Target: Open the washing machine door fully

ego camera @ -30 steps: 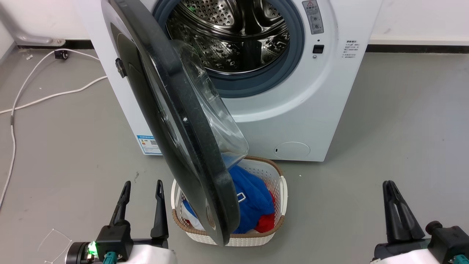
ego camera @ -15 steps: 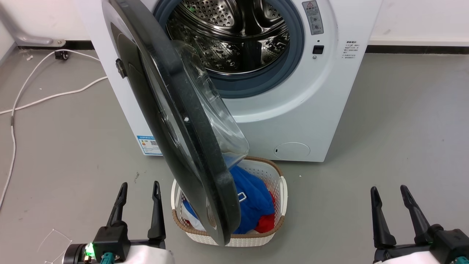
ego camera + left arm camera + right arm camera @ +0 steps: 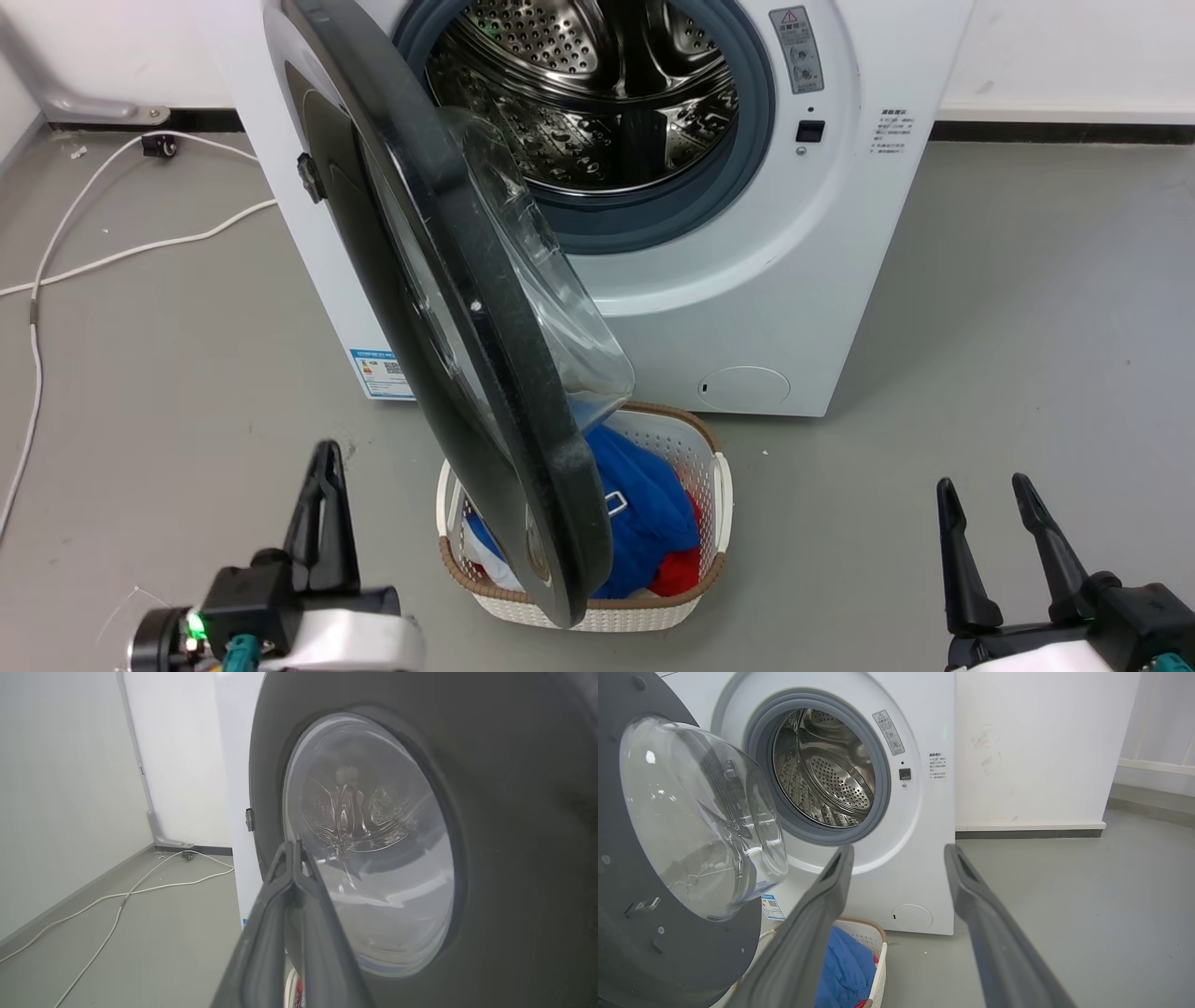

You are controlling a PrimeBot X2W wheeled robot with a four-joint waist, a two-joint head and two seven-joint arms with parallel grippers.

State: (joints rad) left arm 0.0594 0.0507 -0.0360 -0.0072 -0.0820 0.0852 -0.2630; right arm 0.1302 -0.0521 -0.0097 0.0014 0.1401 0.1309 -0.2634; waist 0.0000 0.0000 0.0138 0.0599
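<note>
The washing machine door (image 3: 457, 271) is standing about half open, running from its hinge on the left of the washing machine (image 3: 822, 280) out toward the robot, with its free edge hanging over the laundry basket (image 3: 719, 485). The left gripper (image 3: 327, 462), the nearer one, is facing the door's outer face from the left, while the right gripper (image 3: 983, 483) is waiting well apart on the inner side. Compared with half a second ago, the left gripper is now showing its fingers clenched on nothing instead of spread — the right gripper is staying released and the door is holding its angle.

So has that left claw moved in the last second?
Yes. The left gripper has shut and slid slightly left, away from the laundry basket, which has stayed put.
</note>
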